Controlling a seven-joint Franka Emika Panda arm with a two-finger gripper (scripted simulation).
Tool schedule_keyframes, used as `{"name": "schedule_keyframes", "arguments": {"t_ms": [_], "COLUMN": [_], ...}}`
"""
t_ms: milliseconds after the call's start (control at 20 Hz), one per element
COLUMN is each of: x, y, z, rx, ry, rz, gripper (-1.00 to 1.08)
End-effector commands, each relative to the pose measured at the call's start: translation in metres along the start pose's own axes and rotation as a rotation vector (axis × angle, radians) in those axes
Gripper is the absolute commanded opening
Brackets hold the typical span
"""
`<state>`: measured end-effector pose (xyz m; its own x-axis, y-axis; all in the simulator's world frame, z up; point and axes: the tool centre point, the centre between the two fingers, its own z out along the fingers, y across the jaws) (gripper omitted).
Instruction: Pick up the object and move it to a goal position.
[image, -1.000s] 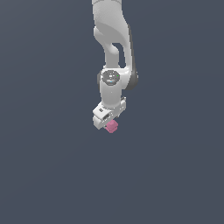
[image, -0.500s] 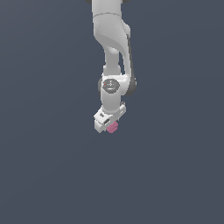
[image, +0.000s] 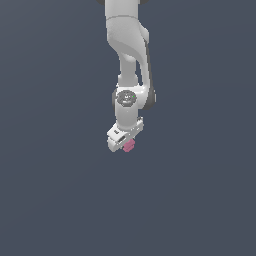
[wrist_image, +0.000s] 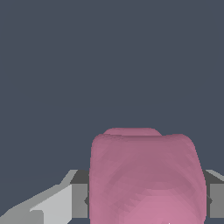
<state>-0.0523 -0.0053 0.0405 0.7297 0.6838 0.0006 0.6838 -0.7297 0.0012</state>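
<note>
Pink matte lumpy block (image: 129, 145), roughly cube-shaped with faceted sides, sits between the fingers (wrist_image: 72, 199) of the white gripper (image: 126, 142) at the lower end of the white jointed robot arm (image: 128, 55). In the wrist view the block (wrist_image: 146, 175) fills the gap between the grey finger pads on either side, and both pads appear to touch its flanks, so the fingers are judged to be pinching it. In the exterior view the block protrudes just below the gripper against a plain dark grey background; whether it rests on a counter cannot be told. Judged step: the carry to the goal. No goal marker is visible. The next move calls for a steady grip and smooth travel, since the block's rounded facets could slip.
</note>
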Motion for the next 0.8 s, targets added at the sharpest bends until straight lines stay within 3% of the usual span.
{"name": "schedule_keyframes", "arguments": {"t_ms": [0,350,750], "x": [0.0,0.007,0.03], "y": [-0.001,0.017,0.084], "z": [0.001,-0.012,-0.07], "rx": [0.001,-0.033,-0.17], "ry": [-0.001,0.036,0.189], "rz": [-0.001,-0.004,-0.02], "gripper": [-1.0,-1.0,-1.0]}}
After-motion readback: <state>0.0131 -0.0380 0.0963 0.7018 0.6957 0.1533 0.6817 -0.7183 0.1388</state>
